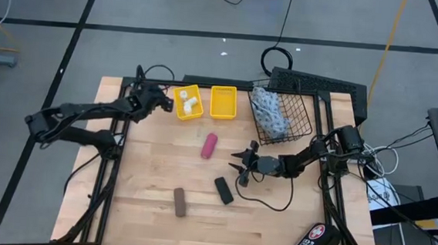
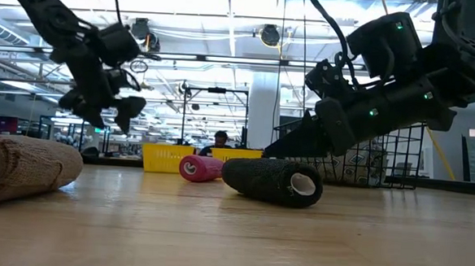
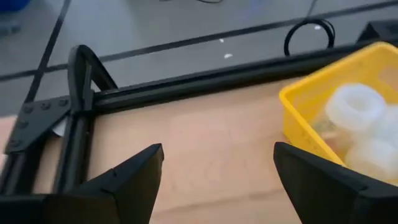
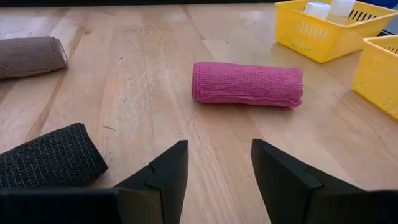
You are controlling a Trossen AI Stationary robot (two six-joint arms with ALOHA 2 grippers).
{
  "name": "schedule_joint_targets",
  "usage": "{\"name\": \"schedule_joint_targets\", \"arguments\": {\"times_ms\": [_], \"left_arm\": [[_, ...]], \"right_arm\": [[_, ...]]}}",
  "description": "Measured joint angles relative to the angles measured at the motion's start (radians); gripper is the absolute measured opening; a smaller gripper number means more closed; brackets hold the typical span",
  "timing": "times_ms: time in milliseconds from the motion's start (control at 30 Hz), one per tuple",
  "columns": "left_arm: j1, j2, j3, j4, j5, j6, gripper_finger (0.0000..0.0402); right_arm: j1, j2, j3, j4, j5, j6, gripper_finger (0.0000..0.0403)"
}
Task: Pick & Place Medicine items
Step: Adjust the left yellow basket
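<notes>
Two white bottles [image 1: 189,103] lie in a yellow basket [image 1: 182,114] at the table's far side. My left gripper [image 1: 161,101] hovers open just left of that basket, above the table, with nothing between its fingers [image 3: 217,168]. A magenta roll [image 1: 209,146] lies on its side mid-table, with a black roll [image 1: 223,190] and a brown roll [image 1: 179,201] nearer the front. My right gripper [image 1: 239,162] stands open low over the table, right of the magenta roll [image 4: 247,84] and pointing toward it. A blue-white pouch [image 1: 270,114] lies in the wire basket [image 1: 297,105].
A second yellow basket [image 1: 223,102] stands next to the first. A black case with a red-white cross [image 1: 313,241] sits at the table's near right corner. Bare wood lies between the rolls and along the table's left side. A cable [image 1: 268,195] trails under my right arm.
</notes>
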Motion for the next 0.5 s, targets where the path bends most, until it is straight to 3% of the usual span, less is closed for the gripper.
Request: {"name": "schedule_joint_targets", "arguments": {"times_ms": [233,500], "left_arm": [[0.021,0.176,0.000,0.199,0.034,-0.040,0.0308],[0.031,0.294,0.000,0.402,0.041,0.043,0.0304]], "right_arm": [[0.000,0.000,0.000,0.000,0.000,0.000,0.0167],[0.000,0.000,0.000,-0.001,0.000,0.000,0.0167]]}}
